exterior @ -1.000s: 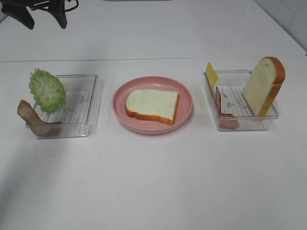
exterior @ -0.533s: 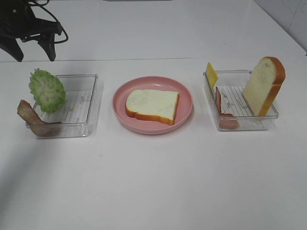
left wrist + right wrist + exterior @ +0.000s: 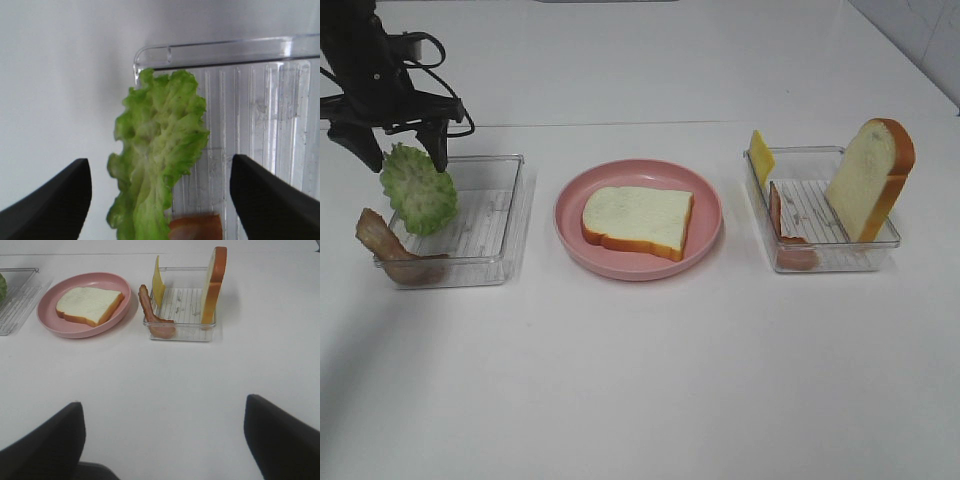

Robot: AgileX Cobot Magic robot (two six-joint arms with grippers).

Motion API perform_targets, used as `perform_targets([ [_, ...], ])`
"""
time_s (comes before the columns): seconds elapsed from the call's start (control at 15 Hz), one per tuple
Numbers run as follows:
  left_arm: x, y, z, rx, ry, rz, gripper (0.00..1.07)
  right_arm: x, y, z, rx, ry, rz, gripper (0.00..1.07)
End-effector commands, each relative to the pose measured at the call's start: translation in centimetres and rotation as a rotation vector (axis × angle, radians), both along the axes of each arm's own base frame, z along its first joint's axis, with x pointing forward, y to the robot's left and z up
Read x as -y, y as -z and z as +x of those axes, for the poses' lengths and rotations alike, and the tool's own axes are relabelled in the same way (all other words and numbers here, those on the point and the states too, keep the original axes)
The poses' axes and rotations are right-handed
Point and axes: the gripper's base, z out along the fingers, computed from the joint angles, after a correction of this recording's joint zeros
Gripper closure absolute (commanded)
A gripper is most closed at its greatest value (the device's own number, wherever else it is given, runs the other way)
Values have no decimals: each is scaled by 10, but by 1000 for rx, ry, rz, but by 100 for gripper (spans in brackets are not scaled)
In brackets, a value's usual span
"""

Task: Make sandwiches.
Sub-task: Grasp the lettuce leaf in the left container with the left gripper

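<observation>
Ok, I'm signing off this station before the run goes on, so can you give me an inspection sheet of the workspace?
Surface: white table, no spills seen.
Job's things: bread slice flat on the pink plate; lettuce and bacon strip propped on the left tray rim; cheese, second bacon strip and upright bread slice in the right tray.
Clutter: nothing seen.
Grippers: left gripper open, fingers either side of the lettuce, not gripping; right gripper open over bare table, holding nothing.
Cables: black cable looped on the left arm, away from the trays.
Surroundings: nothing seen.
</observation>
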Motion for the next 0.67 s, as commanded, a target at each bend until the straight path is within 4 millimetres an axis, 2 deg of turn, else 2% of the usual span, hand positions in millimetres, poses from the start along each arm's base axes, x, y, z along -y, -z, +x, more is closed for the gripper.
perform_targets([
  [0.07, 0, 3, 2, 17, -2, 3, 41, 0, 1, -1, 16, -4, -5, 27],
  [0.27, 0, 3, 4, 33, -2, 2, 53, 0, 1, -1, 16, -4, -5, 27],
  [0.47, 0, 3, 3, 29, -2, 2, 55, 0, 1, -1, 16, -4, -5, 27],
  [0.67, 0, 3, 2, 10, -1, 4, 78, 0, 1, -1, 16, -4, -5, 27],
])
